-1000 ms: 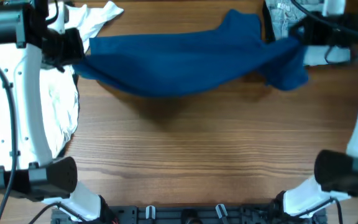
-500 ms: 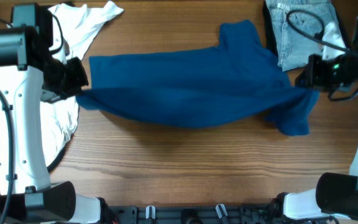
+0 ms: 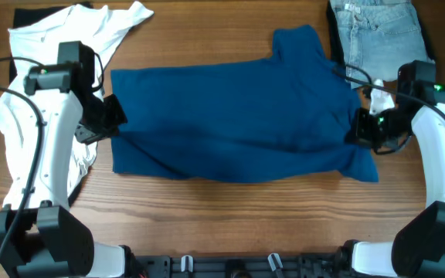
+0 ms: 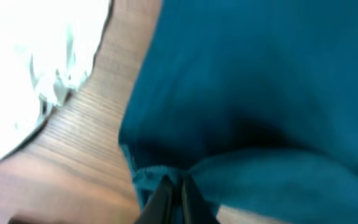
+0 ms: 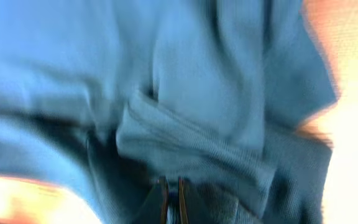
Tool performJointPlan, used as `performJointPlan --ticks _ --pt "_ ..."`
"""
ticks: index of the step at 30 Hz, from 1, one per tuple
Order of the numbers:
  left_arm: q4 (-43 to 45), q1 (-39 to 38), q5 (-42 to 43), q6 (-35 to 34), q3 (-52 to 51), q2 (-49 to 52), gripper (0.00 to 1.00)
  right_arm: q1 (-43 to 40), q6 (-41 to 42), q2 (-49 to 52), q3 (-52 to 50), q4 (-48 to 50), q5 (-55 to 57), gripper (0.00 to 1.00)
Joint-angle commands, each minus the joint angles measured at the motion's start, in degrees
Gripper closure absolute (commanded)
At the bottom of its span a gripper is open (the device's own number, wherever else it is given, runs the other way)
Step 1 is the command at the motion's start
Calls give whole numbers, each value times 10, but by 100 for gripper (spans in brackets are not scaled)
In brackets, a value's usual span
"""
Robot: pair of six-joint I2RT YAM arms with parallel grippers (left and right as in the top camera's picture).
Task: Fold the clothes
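Shirt (image 3: pixel 238 108): solid dark blue | second shirt (image 3: pixel 45 85): white | jeans (image 3: pixel 377 35): light blue denim | worktop (image 3: pixel 230 216): brown wood grain | arms: white, black joints

Overhead view evenly lit and sharp — both wrist views blurred, the right one glaring at its edges.

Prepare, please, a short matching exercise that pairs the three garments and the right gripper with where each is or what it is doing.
Things:
1. dark blue shirt
2. white shirt
3. jeans
4. right gripper

Places or states:
A. far right corner of the table
B. spread across the middle of the table
C. bunched along the table's left side
D. shut on the dark blue shirt's right edge

Pairs: 1-B, 2-C, 3-A, 4-D
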Motion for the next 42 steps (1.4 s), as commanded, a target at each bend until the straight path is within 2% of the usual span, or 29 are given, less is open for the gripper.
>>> performJointPlan --ticks 1,4,9,17,26,27,28,29,31,32,34,37,38,40,42 --pt "55 7 -42 -48 -36 -3 96 -1 8 -6 0 63 3 96" --pt "111 19 -49 -49 -50 -3 96 -1 8 -1 0 135 3 96" --pt "172 34 -63 -49 -61 -2 96 2 7 34 0 189 -2 96" --pt "169 34 -70 -49 -63 9 96 49 3 117 0 216 -1 96" --pt "221 34 -98 -49 -103 48 94 57 3 133 0 245 8 94" --pt "227 34 -98 -48 -103 49 90 57 5 133 0 247 15 92" --pt "234 34 -97 -48 -103 49 81 57 9 133 0 249 24 85" --pt "241 34 -97 -48 -103 49 61 57 9 133 0 256 32 59" --pt "245 34 -97 -48 -103 49 34 57 10 133 1 274 33 30" --pt "248 34 -98 -46 -103 49 20 57 10 133 6 281 33 25" --pt "259 34 -99 -32 -94 46 0 57 14 133 48 276 27 20" --pt "250 34 -86 -14 -54 30 0 57 7 132 132 239 17 21" --pt "247 34 -71 0 -34 22 0 57 -5 132 166 224 11 24" --pt "246 34 22 85 24 17 0 60 -25 132 229 204 -7 28" --pt "240 34 54 110 63 30 1 68 -40 133 255 202 -5 30"
